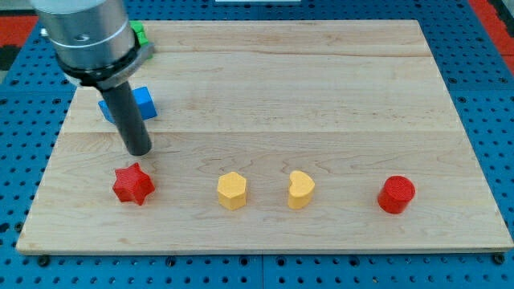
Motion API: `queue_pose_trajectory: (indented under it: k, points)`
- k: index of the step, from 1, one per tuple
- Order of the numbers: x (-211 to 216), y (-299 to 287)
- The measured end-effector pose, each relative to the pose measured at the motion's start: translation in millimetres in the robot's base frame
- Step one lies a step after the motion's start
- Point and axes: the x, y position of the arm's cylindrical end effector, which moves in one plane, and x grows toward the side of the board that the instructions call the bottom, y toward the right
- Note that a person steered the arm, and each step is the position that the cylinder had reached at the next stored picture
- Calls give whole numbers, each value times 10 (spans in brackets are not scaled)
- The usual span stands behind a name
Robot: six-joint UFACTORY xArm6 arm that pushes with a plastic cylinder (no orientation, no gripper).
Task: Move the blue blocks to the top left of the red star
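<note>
Gripperless rod, nothing to open or close: my tip (140,151) sits between blue block (143,102) above and red star (132,185) just below, on bench (337,96).

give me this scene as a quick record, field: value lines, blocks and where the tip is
board: wooden board on a blue pegboard
tip: my tip just above the red star, apart from it
red star: bottom left
blue block: behind the rod, partly hidden, top left of the star; count unclear
green block: top left edge, mostly hidden by the arm
yellow hexagon: bottom row
yellow heart: right of the hexagon
red cylinder: bottom right
</note>
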Motion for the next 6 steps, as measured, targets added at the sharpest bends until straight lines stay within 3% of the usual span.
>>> queue_pose_trajectory:
  k: [1,2,3,5,6]
  points:
    - [211,-50]
    - [144,172]
    - [-305,134]
    - [-763,713]
    - [-1043,93]
